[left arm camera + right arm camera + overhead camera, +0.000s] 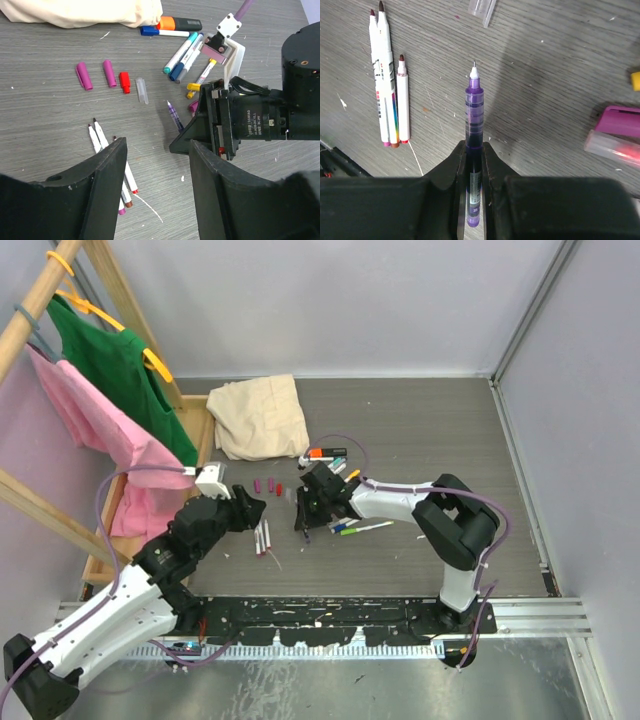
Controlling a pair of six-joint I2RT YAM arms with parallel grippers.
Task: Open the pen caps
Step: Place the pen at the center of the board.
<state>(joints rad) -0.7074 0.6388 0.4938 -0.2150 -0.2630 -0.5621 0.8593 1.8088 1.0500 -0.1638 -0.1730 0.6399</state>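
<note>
At the middle of the table (420,430), the right gripper (473,150) is being kept clamped on a purple pen (473,100). The barrel is being pinched low between the two jaws, and the bare, uncapped tip is being pointed away from the wrist. Just to the left in the right wrist view, three uncapped white pens (387,95) are being left lying side by side, tips away.

Facing the right gripper, the left gripper (157,150) is being held with its jaws apart and nothing between them. Its fingers (107,170) are being poised over the ends of those white pens.

Beyond the left gripper, four loose caps are being left in a row on the table: two magenta caps (84,75), a red cap (124,82) and a clear cap (142,90). Each is being kept apart from its neighbours and from every pen.

Farther out, near the right arm's wrist, a cluster of capped pens (182,52) is being left, with a yellow-capped pen (202,80) beside it. A blue-capped pen (160,32) and a black marker with an orange cap (180,23) are being left at the edge of a beige cloth (80,12).
</note>
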